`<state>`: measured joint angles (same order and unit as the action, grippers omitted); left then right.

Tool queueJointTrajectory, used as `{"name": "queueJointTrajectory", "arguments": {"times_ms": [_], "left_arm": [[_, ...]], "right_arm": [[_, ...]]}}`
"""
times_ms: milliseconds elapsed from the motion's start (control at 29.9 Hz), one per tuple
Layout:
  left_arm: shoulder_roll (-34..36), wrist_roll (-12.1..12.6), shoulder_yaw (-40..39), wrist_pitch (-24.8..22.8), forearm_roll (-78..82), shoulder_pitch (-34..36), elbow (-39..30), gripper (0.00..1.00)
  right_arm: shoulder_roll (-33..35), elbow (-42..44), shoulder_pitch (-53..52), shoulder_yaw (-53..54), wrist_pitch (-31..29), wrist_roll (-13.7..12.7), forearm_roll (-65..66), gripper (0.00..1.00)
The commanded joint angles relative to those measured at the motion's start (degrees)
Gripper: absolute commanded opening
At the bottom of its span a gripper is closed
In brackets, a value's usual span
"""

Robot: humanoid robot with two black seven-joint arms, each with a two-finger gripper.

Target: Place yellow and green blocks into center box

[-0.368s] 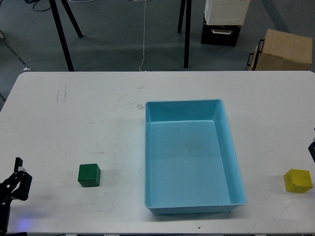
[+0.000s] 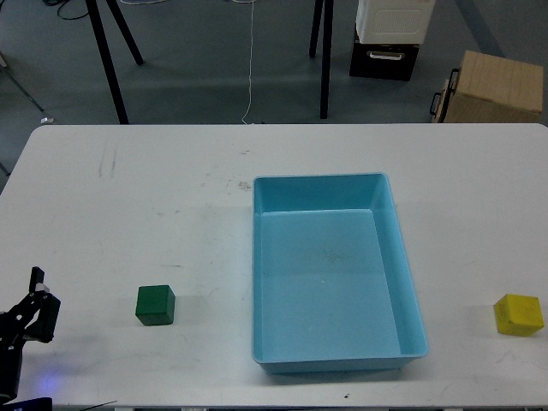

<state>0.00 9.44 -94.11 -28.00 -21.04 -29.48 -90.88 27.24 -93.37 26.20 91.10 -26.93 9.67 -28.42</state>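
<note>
A green block point(image 2: 155, 306) sits on the white table point(image 2: 154, 197), left of the light blue box point(image 2: 402, 257), which is empty. A yellow block point(image 2: 519, 314) sits on the table near the right edge, right of the box. My left gripper point(image 2: 41, 298) shows at the bottom left corner, well above the table and well to the left of the green block. Its two fingers stand apart with nothing between them. My right gripper is out of view.
Beyond the table's far edge stand black stand legs point(image 2: 107, 60), a black and white case point(image 2: 390, 38) and a wooden cabinet point(image 2: 495, 86) on the floor. The table's front edge runs close below the box and the green block.
</note>
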Motion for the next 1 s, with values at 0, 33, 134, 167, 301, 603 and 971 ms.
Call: {"name": "queueJointTrajectory", "arguments": {"times_ms": [0, 33, 134, 167, 301, 603, 971], "left_arm": [[0.0, -0.1, 0.5, 0.0, 0.0, 0.0, 0.0, 1.00], [0.0, -0.1, 0.9, 0.0, 0.0, 0.1, 0.0, 1.00], [0.0, -0.1, 1.5, 0.0, 0.0, 1.2, 0.0, 1.00], [0.0, -0.1, 1.6, 0.0, 0.0, 1.4, 0.0, 1.00], [0.0, -0.1, 1.7, 0.0, 0.1, 3.5, 0.0, 1.00], [0.0, -0.1, 1.8, 0.0, 0.3, 6.8, -0.1, 1.00], [0.0, -0.1, 1.9, 0.0, 0.4, 6.7, -0.1, 1.00]], "right_arm": [[5.3, 0.8, -7.1, 0.0, 6.8, -0.5, 4.0, 1.00], [7.8, 1.0, -10.0, -0.7, 9.4, -0.6, 6.2, 1.00], [13.7, 2.1, -17.9, -5.8, 16.6, -0.9, 12.7, 1.00], [16.2, 2.4, -21.0, -8.4, 18.4, -1.3, 14.6, 1.00], [28.5, 2.5, -38.3, -26.4, 23.0, -4.5, 23.2, 1.00], [33.1, 2.0, -78.8, -78.5, 24.3, -11.3, 51.0, 1.00], [42.2, -2.3, -83.8, -89.2, 9.2, -24.0, 78.8, 1.00]]}}
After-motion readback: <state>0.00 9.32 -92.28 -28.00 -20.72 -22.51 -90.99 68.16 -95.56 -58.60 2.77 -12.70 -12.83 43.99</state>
